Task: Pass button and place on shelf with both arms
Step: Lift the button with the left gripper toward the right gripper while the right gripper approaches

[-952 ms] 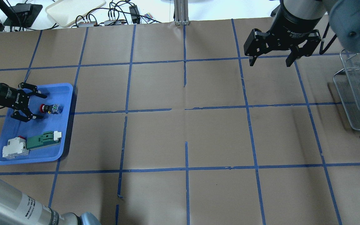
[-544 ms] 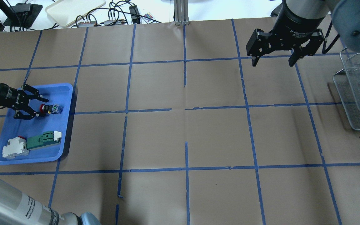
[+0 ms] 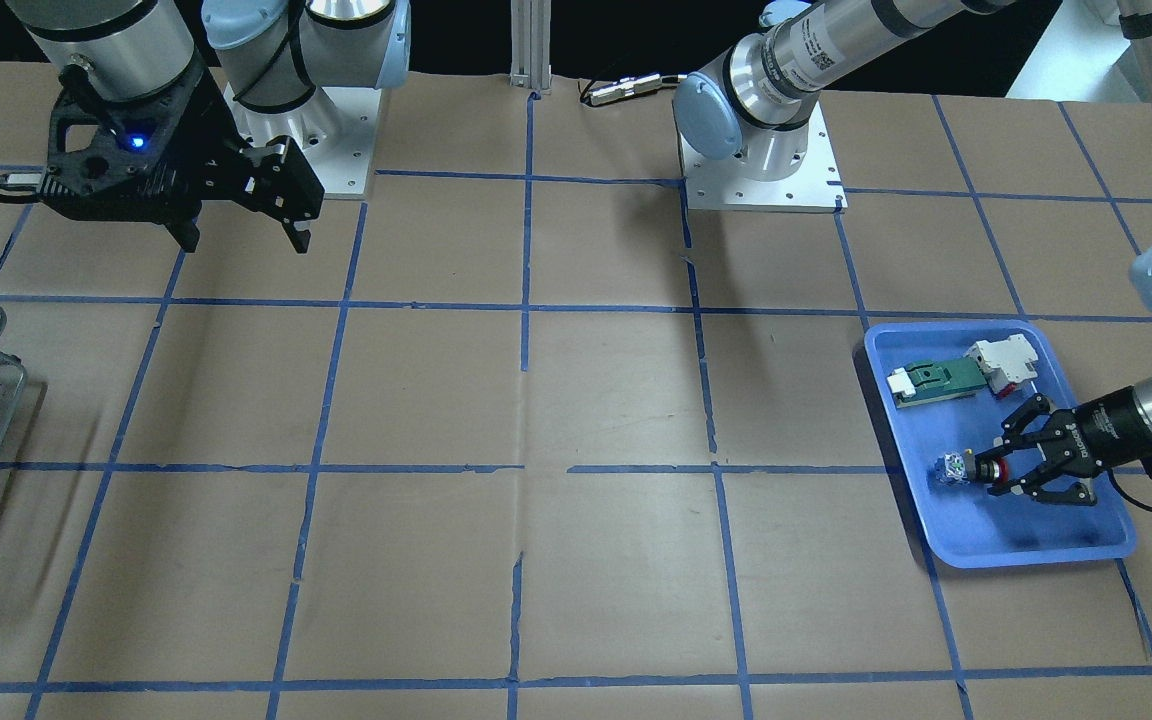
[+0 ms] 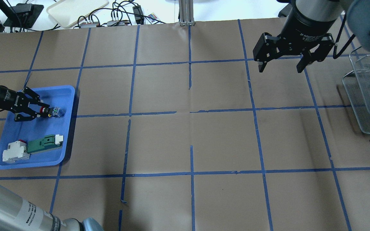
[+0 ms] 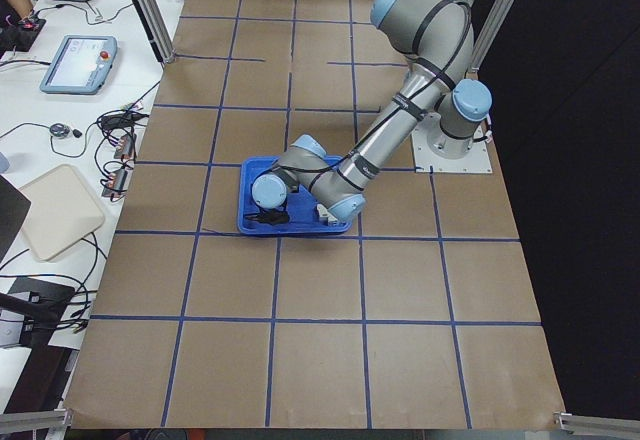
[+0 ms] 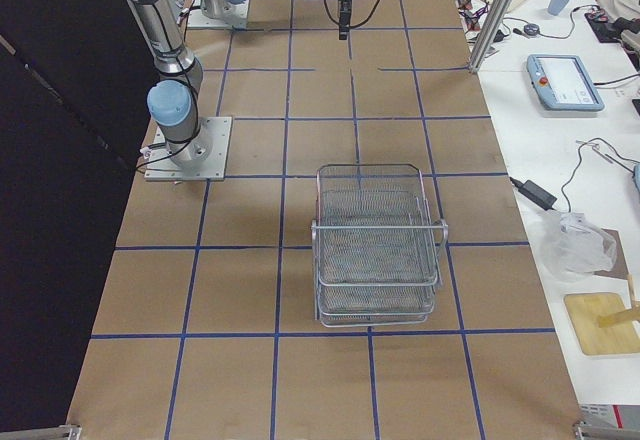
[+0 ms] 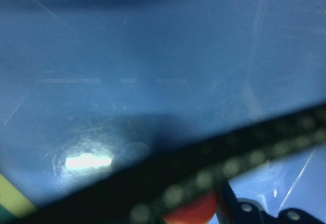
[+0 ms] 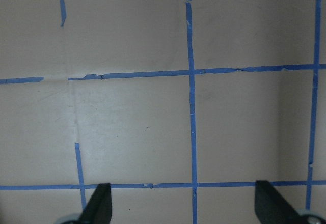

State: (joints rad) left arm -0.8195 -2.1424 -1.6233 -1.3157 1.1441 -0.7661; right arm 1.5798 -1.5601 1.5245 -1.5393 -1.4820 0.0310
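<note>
The red-capped push-button point(image 4: 55, 111) is clamped by the left end effector point(image 4: 43, 110) for hand-over, while the right end effector point(image 4: 281, 66) is held wide open, apparently in readiness.

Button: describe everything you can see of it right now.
The button is a small switch, plastic by the look: red mushroom cap, black collar, blue-and-white block at its back. It lies on its side in the blue tray, in the half farther from the robot, cap toward the left gripper, whose fingers look closed on the cap end. It sits apart from the green-and-white part. Whether it has left the tray floor cannot be told.
</note>
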